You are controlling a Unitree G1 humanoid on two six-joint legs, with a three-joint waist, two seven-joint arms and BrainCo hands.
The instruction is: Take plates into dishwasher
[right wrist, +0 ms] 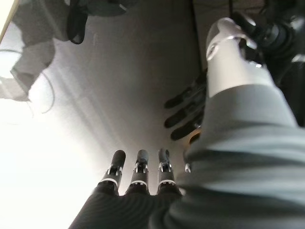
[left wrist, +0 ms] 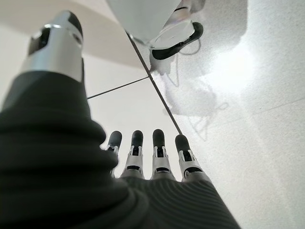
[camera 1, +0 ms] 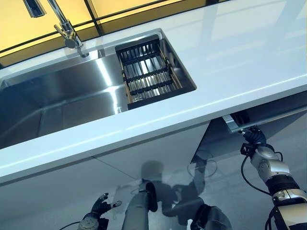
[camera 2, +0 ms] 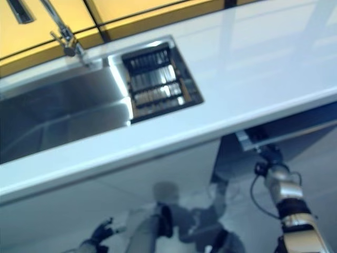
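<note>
Fingers (camera 1: 253,134) at dishwasher door (camera 1: 249,120) edge

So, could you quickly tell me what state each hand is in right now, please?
Left hand: open, fingers straight, holding nothing, low near the floor.
Right hand: open, fingers straight against the dishwasher door, gripping nothing.

Your right hand (camera 1: 254,137) sits tight beneath the countertop (camera 1: 230,72), apparently at the dishwasher door's (camera 1: 259,120) edge; the left hand (camera 1: 100,207) has open floor (left wrist: 248,133) around.
</note>
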